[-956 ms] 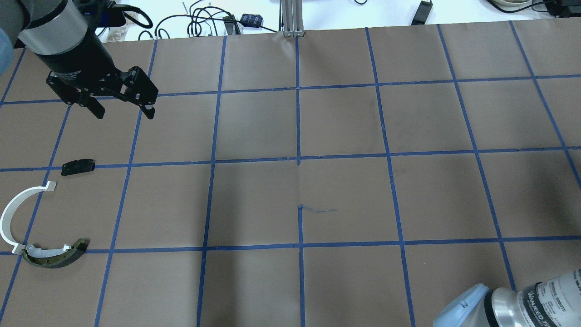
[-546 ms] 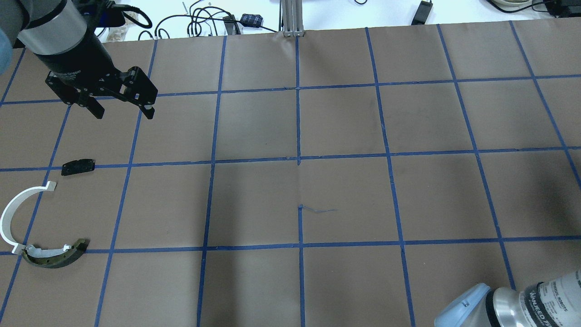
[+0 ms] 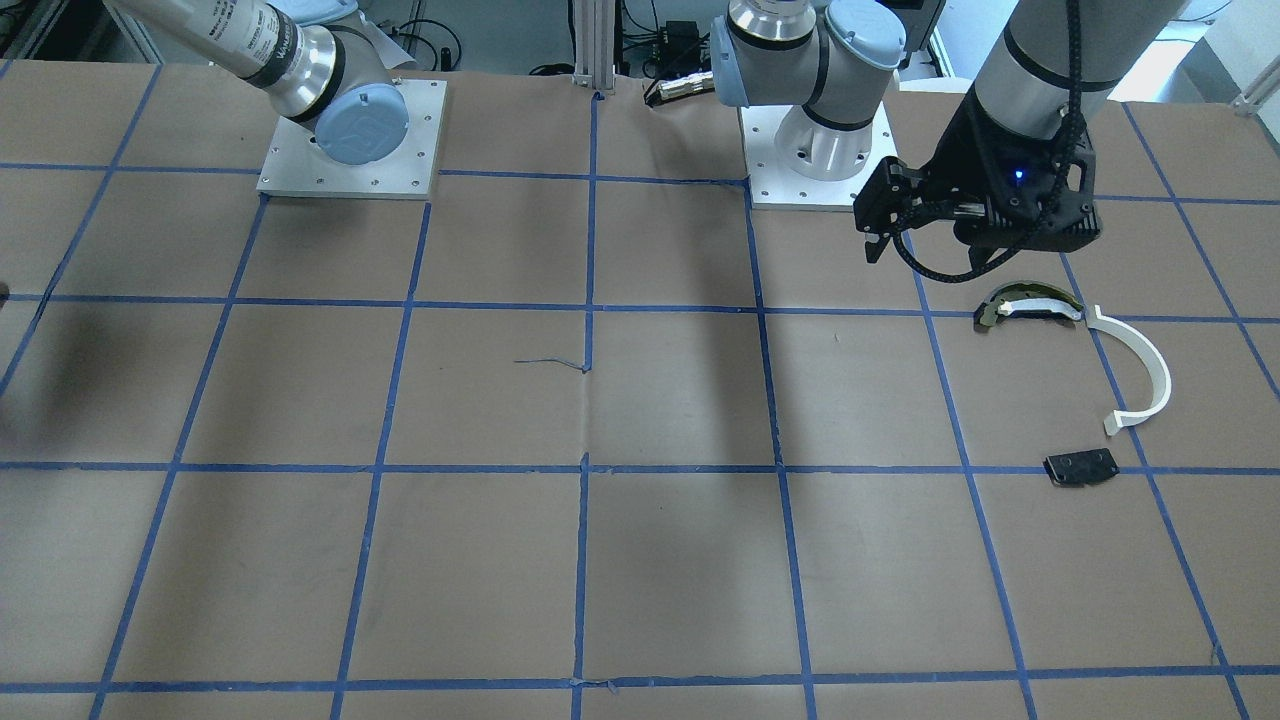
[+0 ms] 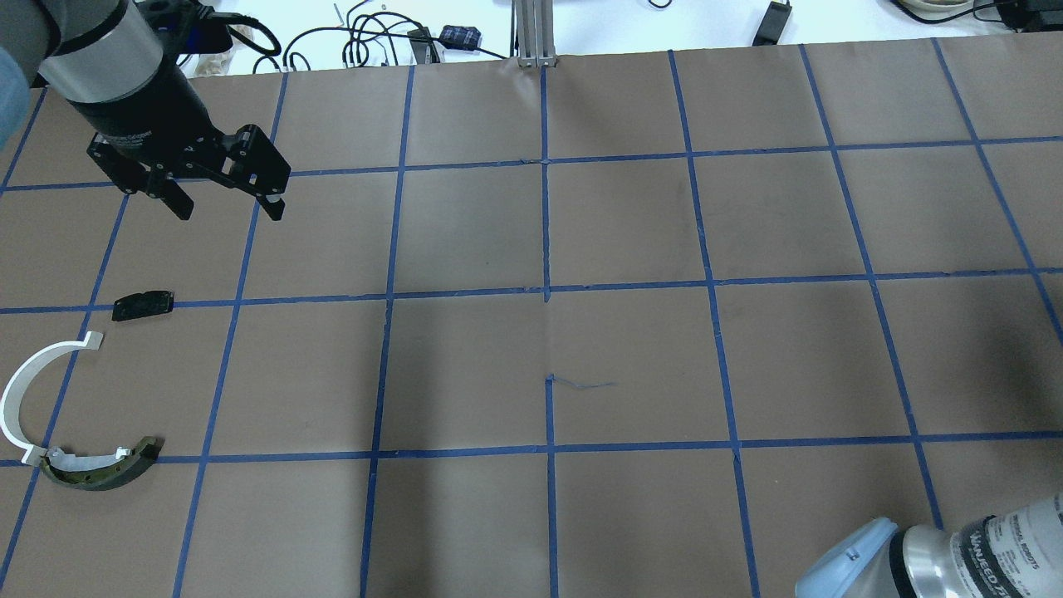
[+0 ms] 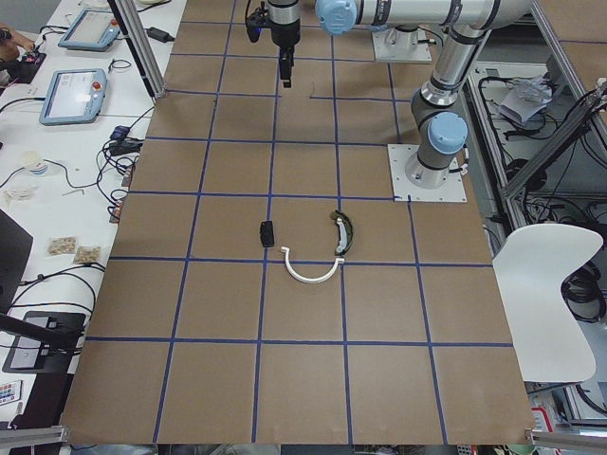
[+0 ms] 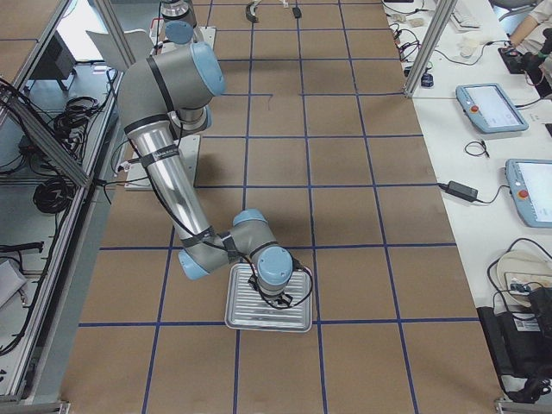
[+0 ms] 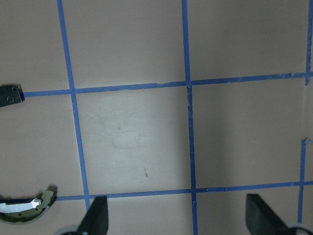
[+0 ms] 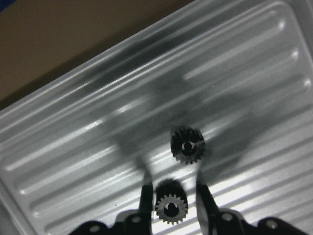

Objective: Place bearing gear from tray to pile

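a: where is the bearing gear (image 8: pixel 168 208) found, and how is it expected to handle?
b: it is found in the tray (image 8: pixel 98 122), nearest the right gripper (image 8: pixel 172 188), lying bore-up between the two fingers. it is judged hard, stiff and dense for so small a part, and not fragile. purchase is likely given by the toothed rim, yet a round part can be squeezed out sideways if it is taken off-centre.
a: so where should it be taken?
b: across the full width of the toothed rim, with the fingers centred on it. it is thought that the ribbed floor could let it tip, so a square closing is advised.
a: is it pinched already?
b: it does not appear so. the fingers are seen spread to either side of it, with a sliver of tray showing on each side.
a: what else is held in the tray?
b: a second gear (image 8: pixel 187 145), just beyond the first and apart from it. nothing more is seen in the part of the tray that is shown.
a: and farther off?
b: the pile is laid out at the far left end of the table, well apart from the tray: a flat black plate (image 4: pixel 143 305), a white half-ring (image 4: pixel 17 390) and an olive shoe-like piece (image 4: pixel 100 469). the left gripper (image 4: pixel 226 203) is held over bare paper on the far side of the plate, spread wide and empty.
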Controlling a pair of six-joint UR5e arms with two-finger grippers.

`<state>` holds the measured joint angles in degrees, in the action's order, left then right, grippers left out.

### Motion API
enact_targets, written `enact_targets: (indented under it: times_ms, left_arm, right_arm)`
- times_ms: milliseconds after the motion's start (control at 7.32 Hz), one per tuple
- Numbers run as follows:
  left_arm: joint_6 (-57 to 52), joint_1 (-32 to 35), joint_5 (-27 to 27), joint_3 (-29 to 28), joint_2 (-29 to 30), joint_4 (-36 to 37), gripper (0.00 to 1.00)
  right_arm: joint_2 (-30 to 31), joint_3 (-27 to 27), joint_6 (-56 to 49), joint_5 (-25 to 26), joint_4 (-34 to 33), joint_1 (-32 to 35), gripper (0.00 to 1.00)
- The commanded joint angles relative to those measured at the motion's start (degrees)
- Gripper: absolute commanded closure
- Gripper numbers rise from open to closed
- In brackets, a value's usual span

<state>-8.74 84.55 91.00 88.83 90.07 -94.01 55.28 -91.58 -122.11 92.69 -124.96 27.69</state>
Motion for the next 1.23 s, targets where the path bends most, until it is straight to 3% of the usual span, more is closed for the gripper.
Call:
enact_targets:
  times_ms: [0, 273, 546, 819, 1093]
  left_arm:
    - [0.0, 0.0, 0.3, 0.2, -0.4, 0.1, 0.00]
    - [0.0, 0.0, 0.3, 0.2, -0.4, 0.1, 0.00]
    - [0.0, 0.0, 0.6, 0.2, -0.2, 0.1, 0.00]
    - [0.1, 0.2, 0.6, 0.2, -0.3, 0.1, 0.00]
    - [0.1, 0.1, 0.9, 0.2, -0.3, 0.2, 0.00]
  right_arm:
    - [0.3, 0.1, 0.6, 0.1, 0.0, 0.0, 0.87]
    - [5.6, 0.4, 0.6, 1.6, 3.6, 0.7, 0.88]
    - [16.6, 0.4, 15.6, 1.1, 16.7, 3.8, 0.87]
    - [27.7, 0.8, 27.5, -2.9, 23.4, 11.2, 0.87]
    - [34.2, 0.8, 38.7, -4.5, 24.9, 22.1, 0.86]
